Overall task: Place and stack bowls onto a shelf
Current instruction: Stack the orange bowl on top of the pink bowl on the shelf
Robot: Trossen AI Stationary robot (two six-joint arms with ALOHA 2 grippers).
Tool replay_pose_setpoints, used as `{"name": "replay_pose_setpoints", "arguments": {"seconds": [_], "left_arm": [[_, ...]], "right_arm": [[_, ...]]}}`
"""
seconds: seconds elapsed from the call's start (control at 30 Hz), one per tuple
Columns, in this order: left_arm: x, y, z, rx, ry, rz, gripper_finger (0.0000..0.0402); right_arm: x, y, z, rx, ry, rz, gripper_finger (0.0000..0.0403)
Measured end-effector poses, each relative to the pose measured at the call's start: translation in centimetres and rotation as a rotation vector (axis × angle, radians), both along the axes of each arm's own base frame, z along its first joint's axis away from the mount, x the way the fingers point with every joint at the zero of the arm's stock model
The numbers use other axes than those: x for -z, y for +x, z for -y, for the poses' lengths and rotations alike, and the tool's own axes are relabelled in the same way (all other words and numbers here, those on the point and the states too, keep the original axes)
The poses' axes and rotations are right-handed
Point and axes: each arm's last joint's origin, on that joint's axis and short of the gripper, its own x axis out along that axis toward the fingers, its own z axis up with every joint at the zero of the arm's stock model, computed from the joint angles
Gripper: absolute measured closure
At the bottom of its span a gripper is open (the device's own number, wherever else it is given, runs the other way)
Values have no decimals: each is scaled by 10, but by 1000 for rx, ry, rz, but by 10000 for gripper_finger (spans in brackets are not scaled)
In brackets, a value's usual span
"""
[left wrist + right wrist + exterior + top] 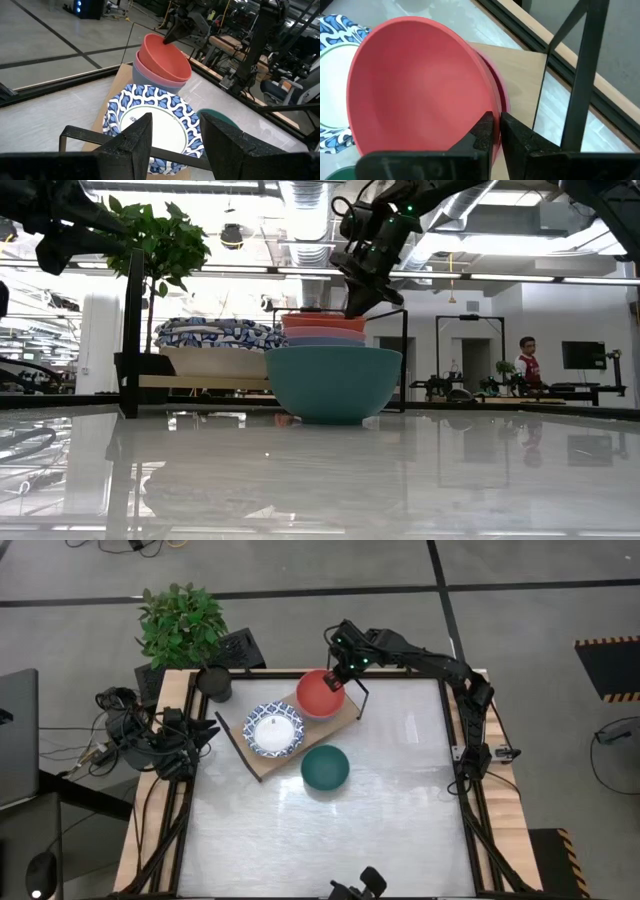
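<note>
A light-wood shelf (262, 764) on black wire legs stands at the table's far middle. On its left part sits a blue-patterned, white-centred bowl (274, 730). On its right part a red bowl (320, 693) lies tilted in a pink bowl, which sits in a lavender-blue bowl (145, 75). A teal bowl (325, 768) rests on its base on the table, just near of the shelf. My right gripper (341, 674) is shut on the red bowl at its far-right side. My left gripper (175, 142) waits open at the table's left edge, pointing at the patterned bowl. My right gripper pinches the red bowl's rim (482, 107) on the bowl's far-right side, one finger inside the bowl and one finger (517, 132) outside. It comes from above, slanting down. The bowl tilts, its lower part nested in the pink bowl underneath.
A plant (180, 625) in a dark pot stands at the far-left corner, with cables (120, 715) by the left arm. The near half of the table (330, 840) is free room. A person (527, 360) stands far off in the room.
</note>
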Motion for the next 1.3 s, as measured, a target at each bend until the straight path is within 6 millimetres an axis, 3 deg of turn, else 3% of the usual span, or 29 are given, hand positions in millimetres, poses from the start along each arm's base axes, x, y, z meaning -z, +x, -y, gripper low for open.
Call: {"name": "replay_pose_setpoints", "arguments": {"seconds": [0.37,0.7,0.83,1.07,1.3], "left_arm": [[0,0,0,0,0,0,251],[0,0,0,0,0,0,251],[0,0,0,0,0,0,251],[0,0,0,0,0,0,251],[0,0,0,0,1,0,251]], "right_arm": [[-2,3,-4,-68,-42,-1,336],[-2,5,-8,-66,-74,-20,231],[-3,5,-8,-58,-84,-27,215],[-13,1,-16,-18,-165,-56,242],[-29,0,-31,6,-260,-67,318]]}}
